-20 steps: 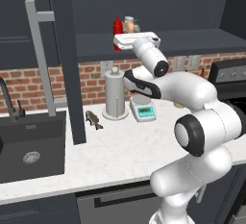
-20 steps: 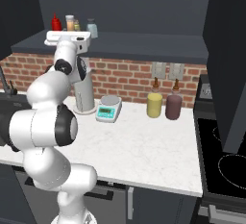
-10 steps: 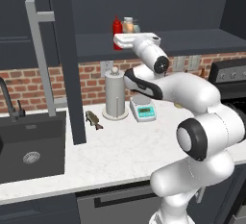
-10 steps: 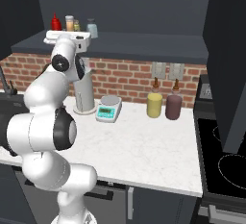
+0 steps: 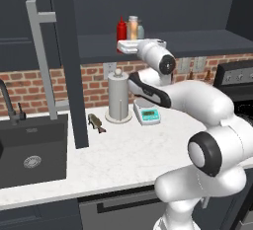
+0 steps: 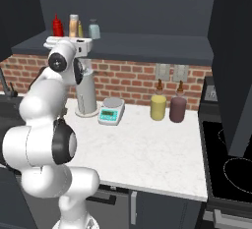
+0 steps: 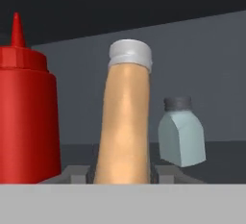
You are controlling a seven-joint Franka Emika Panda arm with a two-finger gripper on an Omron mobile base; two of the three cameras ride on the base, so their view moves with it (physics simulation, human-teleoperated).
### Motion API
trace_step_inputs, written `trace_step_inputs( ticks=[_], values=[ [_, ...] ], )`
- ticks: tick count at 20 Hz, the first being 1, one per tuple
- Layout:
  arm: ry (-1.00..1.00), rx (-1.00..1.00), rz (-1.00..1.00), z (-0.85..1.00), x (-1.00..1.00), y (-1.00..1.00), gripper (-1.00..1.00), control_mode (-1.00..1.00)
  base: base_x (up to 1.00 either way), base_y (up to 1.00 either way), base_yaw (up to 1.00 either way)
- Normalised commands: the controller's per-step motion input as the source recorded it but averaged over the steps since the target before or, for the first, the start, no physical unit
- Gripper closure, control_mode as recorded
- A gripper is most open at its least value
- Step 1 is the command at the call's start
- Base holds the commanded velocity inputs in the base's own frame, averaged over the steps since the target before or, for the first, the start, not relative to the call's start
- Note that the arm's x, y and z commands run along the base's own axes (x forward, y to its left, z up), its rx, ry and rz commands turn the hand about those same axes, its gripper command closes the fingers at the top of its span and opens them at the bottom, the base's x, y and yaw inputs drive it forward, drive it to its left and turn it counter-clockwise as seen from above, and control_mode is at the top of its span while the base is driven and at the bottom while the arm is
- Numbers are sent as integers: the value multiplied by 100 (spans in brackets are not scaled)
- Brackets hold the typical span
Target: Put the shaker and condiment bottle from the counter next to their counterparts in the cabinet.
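Condiment bottle (image 7: 124, 122) upright between fingertips (image 7: 77, 172) — gripper (image 7: 122, 174) open.

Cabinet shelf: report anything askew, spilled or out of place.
Nothing is spilled or damaged. In the hand view the shaker seems to lean slightly, while the red bottle stands straight. The condiment bottle sits between them, inside the gripper. All three are on the cabinet shelf.
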Motion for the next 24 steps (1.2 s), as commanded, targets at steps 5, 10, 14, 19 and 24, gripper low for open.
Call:
trace_step_inputs(
  ticks=[5,10,14,19,24],
  values=[
    [2,0,0,-37,-30,0,-100,-100,0,0,0],
    [0,0,-1,-7,-67,-6,-100,-100,0,0,0],
    [0,3,-3,0,-80,-9,-100,-100,0,0,0],
    [0,7,-5,0,-95,-20,-100,-100,0,0,0],
    [0,9,-5,7,-97,-19,-100,-100,0,0,0]
  ],
)
